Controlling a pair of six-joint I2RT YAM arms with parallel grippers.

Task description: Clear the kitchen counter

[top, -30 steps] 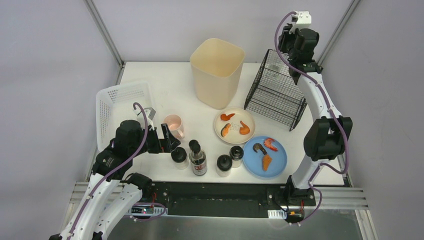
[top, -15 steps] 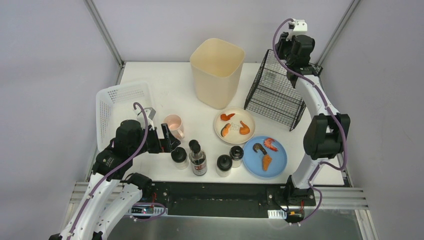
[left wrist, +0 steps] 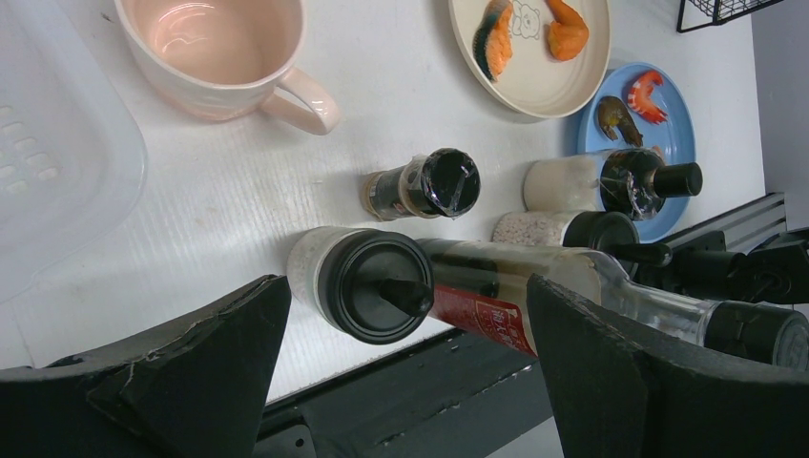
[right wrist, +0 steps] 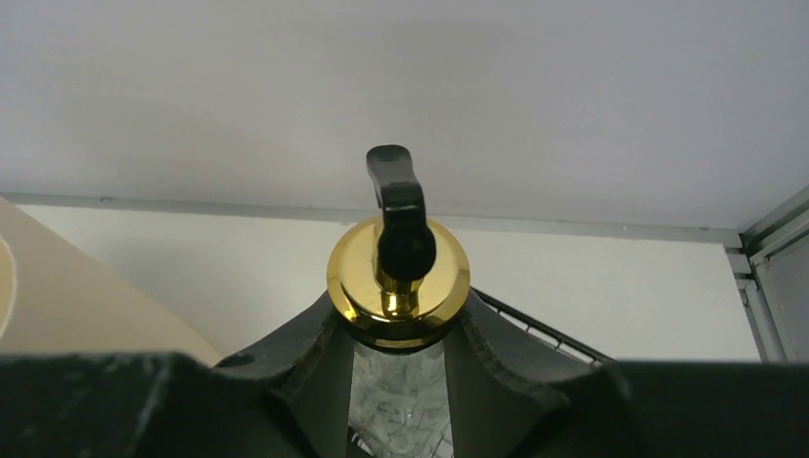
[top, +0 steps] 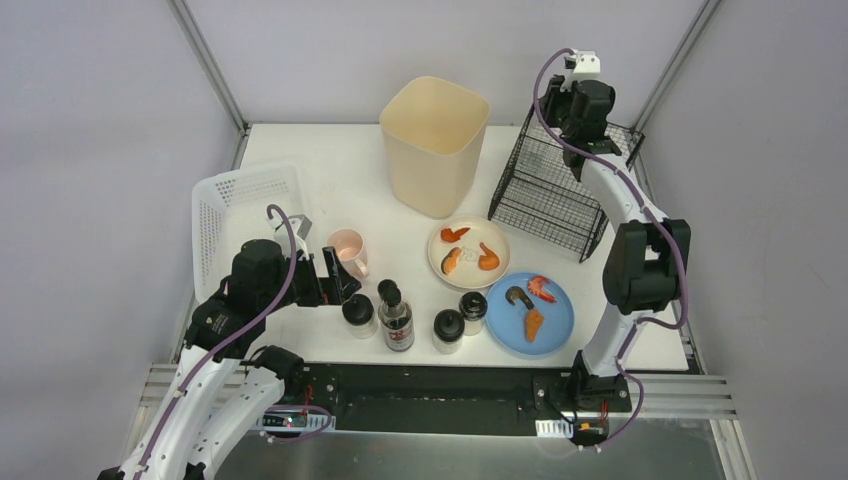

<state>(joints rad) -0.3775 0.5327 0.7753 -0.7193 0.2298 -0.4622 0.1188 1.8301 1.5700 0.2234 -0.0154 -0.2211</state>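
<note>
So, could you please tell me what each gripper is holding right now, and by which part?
The right gripper holds a glass dispenser bottle by its upper body, just below the gold collar. The left gripper is open and holds nothing.

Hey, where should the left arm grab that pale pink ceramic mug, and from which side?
Probably the rim of the pale pink ceramic mug, from above: it stands upright and empty, so its wall is free to pinch. Avoid the handle side, which faces a black-capped spice jar.
</note>
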